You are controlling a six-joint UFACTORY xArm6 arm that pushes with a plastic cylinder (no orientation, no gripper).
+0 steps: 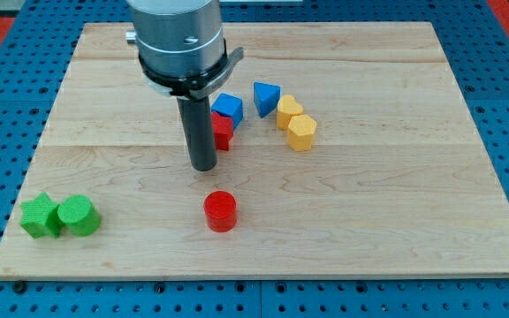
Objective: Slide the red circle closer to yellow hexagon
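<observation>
The red circle [220, 211] stands on the wooden board [396, 203], low and near the middle. The yellow hexagon [302, 132] sits up and to the right of it, touching a second yellow block [288, 112] just above it. My tip [203, 166] is at the end of the dark rod, a short way above the red circle and slightly to its left, not touching it. The tip is well left of the yellow hexagon.
A red block [223, 132] sits partly behind the rod, with a blue block [229, 109] above it and a blue triangle [266, 97] to the right. Two green blocks [40, 216] [78, 215] lie at the lower left. The arm's grey body [177, 40] hangs over the board's top.
</observation>
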